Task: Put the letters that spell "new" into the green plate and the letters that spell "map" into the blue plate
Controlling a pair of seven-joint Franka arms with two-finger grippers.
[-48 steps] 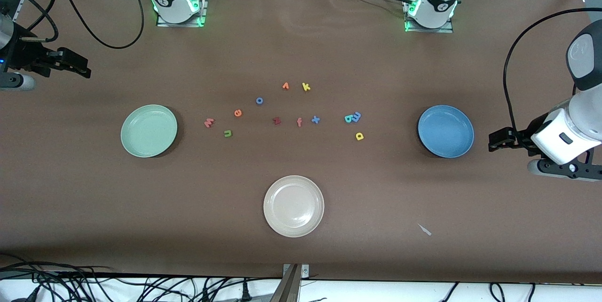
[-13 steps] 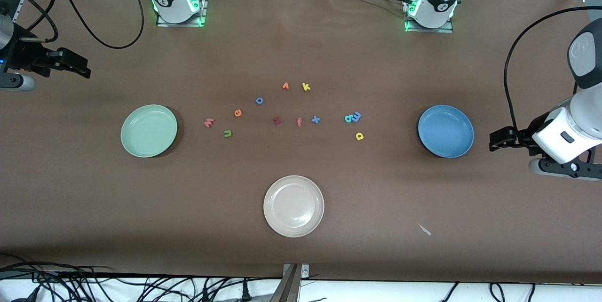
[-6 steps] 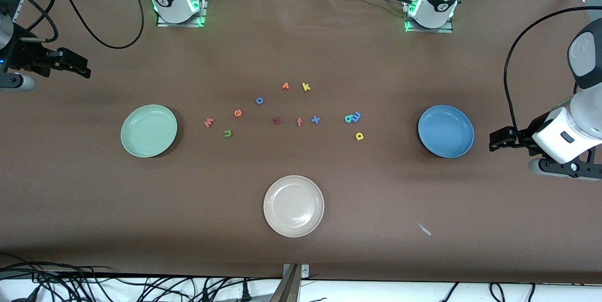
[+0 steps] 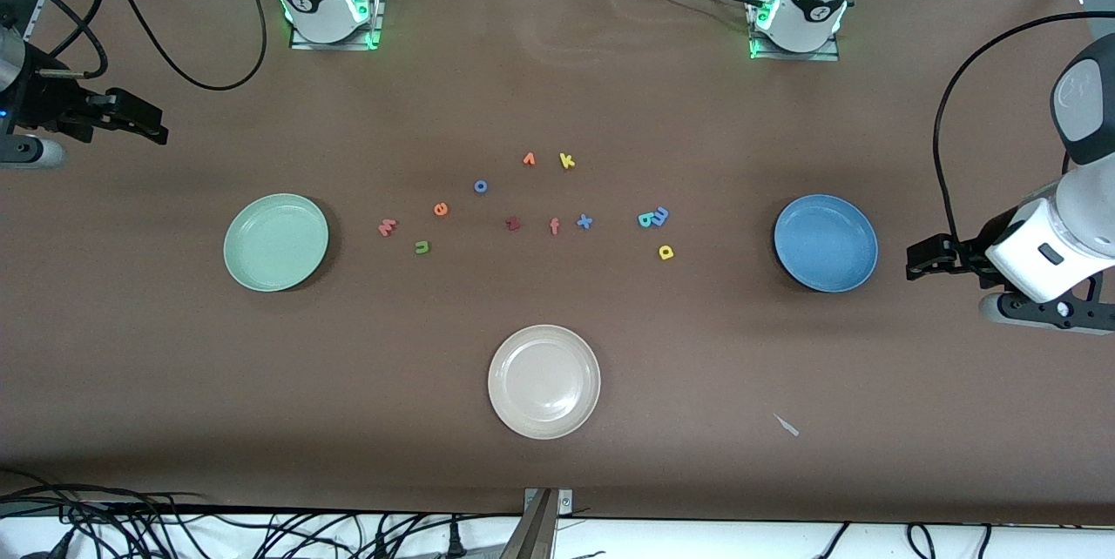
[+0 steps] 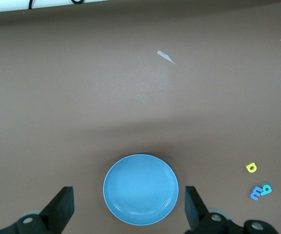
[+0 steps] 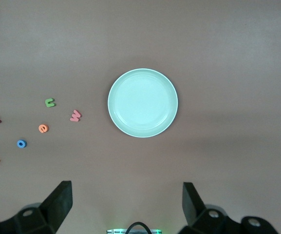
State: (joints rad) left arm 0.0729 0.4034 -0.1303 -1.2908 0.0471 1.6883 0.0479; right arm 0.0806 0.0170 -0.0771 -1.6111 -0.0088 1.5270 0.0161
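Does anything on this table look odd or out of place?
Only one thing: a small pale scrap lies on the brown table, nearer the front camera than the blue plate. It matches neither letters nor plates, like stray litter.

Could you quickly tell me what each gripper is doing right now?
Left gripper: open, empty, above the blue plate.
Right gripper: open, empty.

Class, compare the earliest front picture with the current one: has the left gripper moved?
No. The left gripper still sits in the same spot, judged against the fixed blue plate beside it.
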